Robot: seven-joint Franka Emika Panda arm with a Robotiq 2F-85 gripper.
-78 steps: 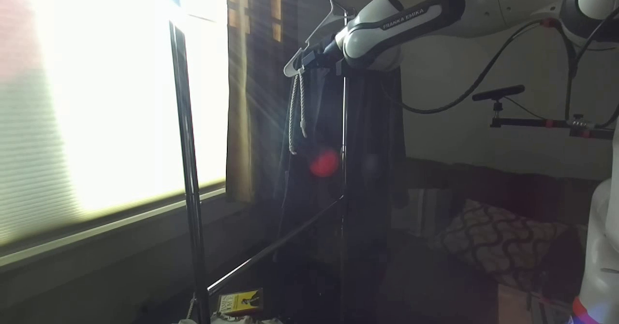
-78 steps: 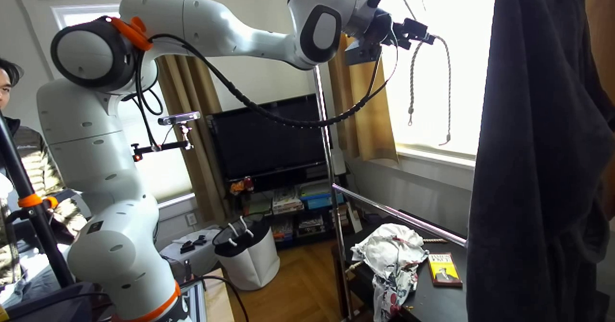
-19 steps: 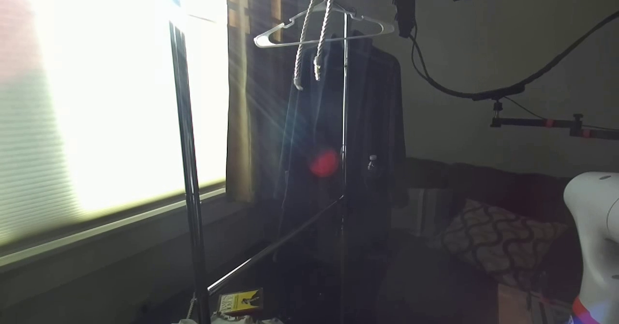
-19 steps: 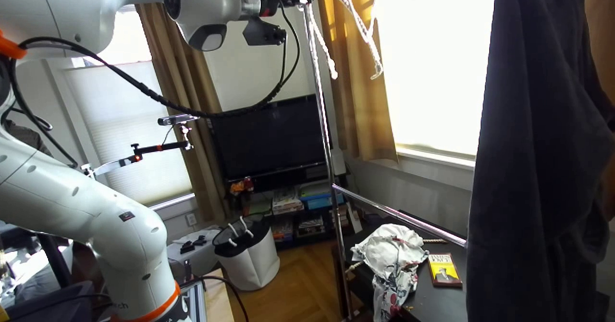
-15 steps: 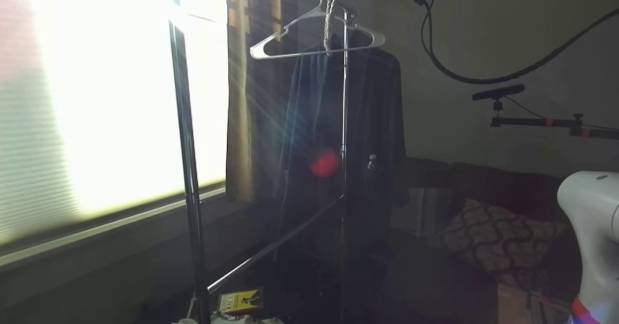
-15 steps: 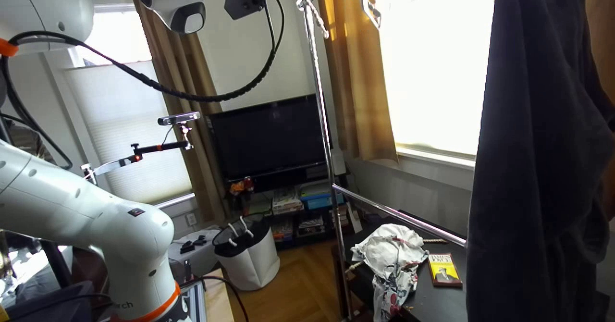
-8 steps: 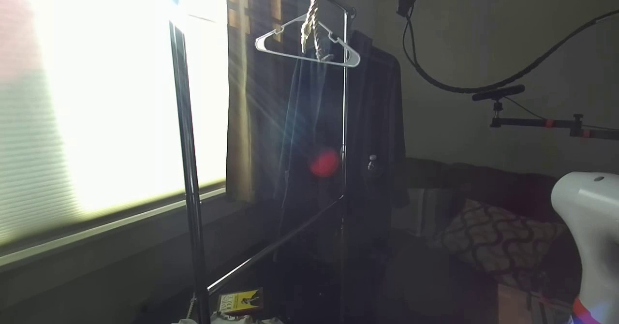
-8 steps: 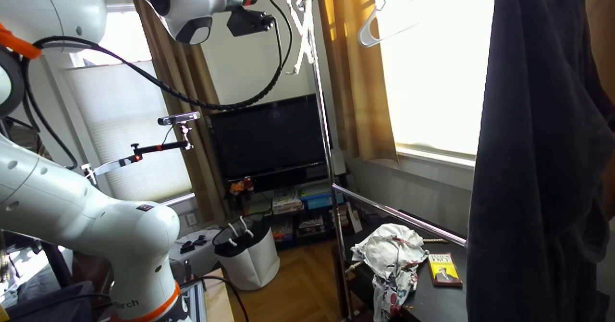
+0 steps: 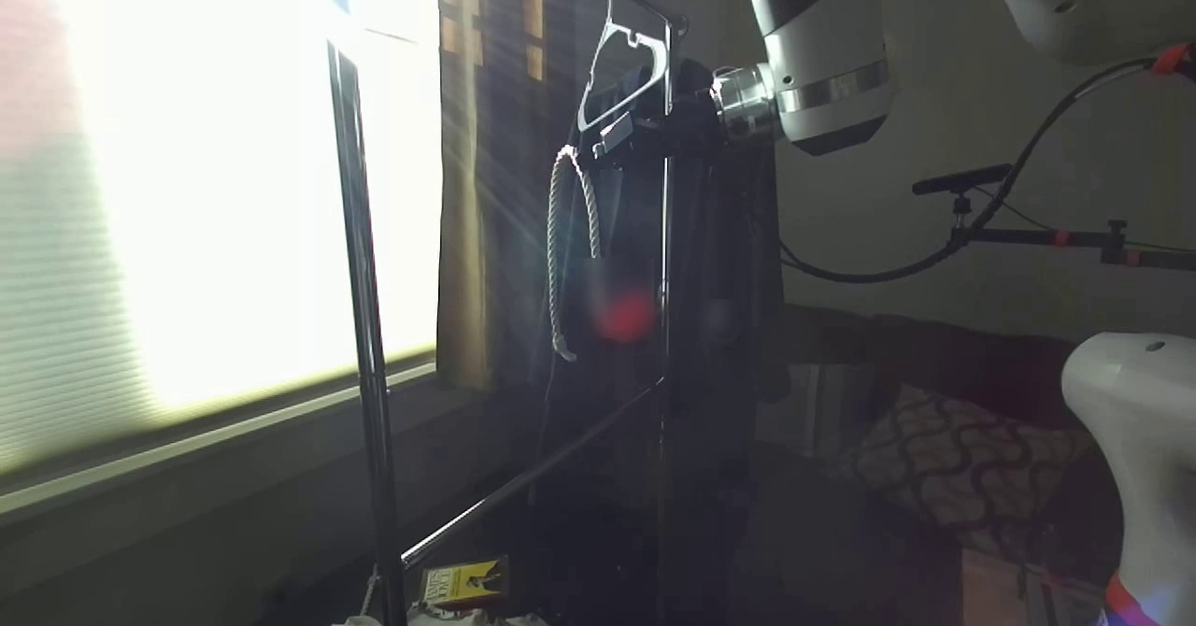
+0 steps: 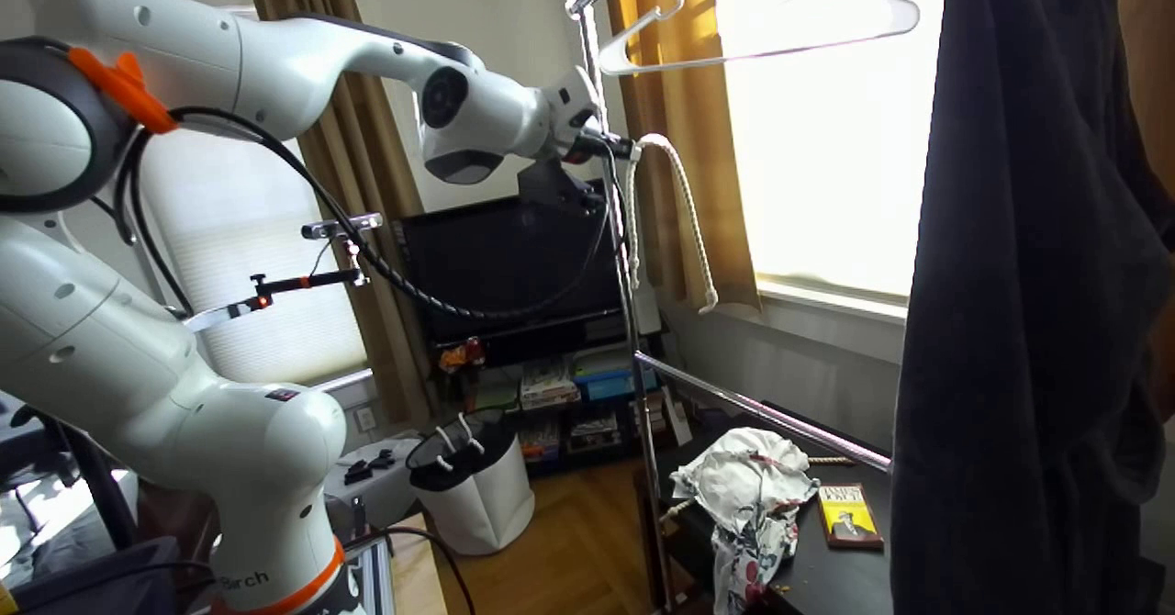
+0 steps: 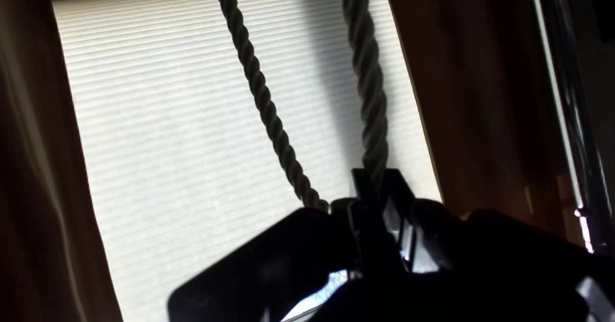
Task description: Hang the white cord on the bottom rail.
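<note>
The white arm (image 10: 275,78) is the biggest worry here: too wide a sweep on the way down could clip the rack upright (image 10: 631,326), which shows right behind its end in an exterior view; the true gap I can't judge. Next down, the dark coat (image 10: 1019,275): drift that way and the white cord (image 11: 367,62) may brush it and fold up. Now the bottom rail (image 10: 762,409), thin, shiny, probably slick: if both tails land on one side of it, or one far outweighs the other, and they do look uneven, the cord could slip straight off the moment the jaws part. The pale hanger (image 10: 762,54) hangs higher than the cord, so an upward detour could snag it.

On to the gripper (image 10: 633,150): jaws together, pinching the cord. And the cord itself, slimmest of the lot! It's right at the gripper's end, its bend arching just beyond the jaws, two tails dangling below. In both exterior views even the longer tail stops clear above the rail, so the draping isn't done yet.
</note>
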